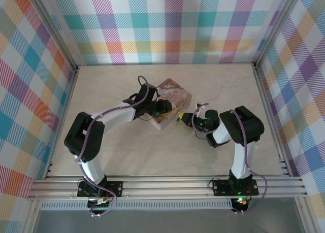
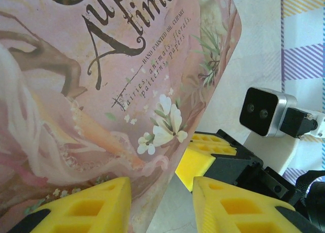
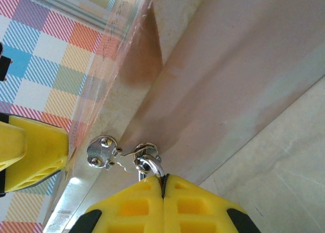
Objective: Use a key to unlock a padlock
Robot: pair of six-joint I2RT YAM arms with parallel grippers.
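The pink illustrated box [image 1: 175, 93] lies mid-table, and its lid [image 2: 101, 80] takes up most of the left wrist view. My left gripper [image 2: 162, 195] is open and low over the box's edge, one finger [image 2: 86, 207] above the lid and the other [image 2: 238, 207] above the table. My right gripper [image 3: 162, 185] is shut at the padlock [image 3: 152, 166]. Its silver shackle shows, hooked through the metal loop on the box's front wall. The padlock's body is just past the pads' tips. No key is visible. From above, the two grippers [image 1: 185, 119] meet at the box's long front-right side.
A silver hasp plate [image 3: 101, 152] with two rivets sits just left of the shackle. The right gripper's yellow finger [image 2: 203, 154] and wrist camera [image 2: 264, 111] are close beside my left fingers. Checkered walls [image 1: 167, 25] enclose the table, with aluminium rails [image 1: 167, 185] at the near edge.
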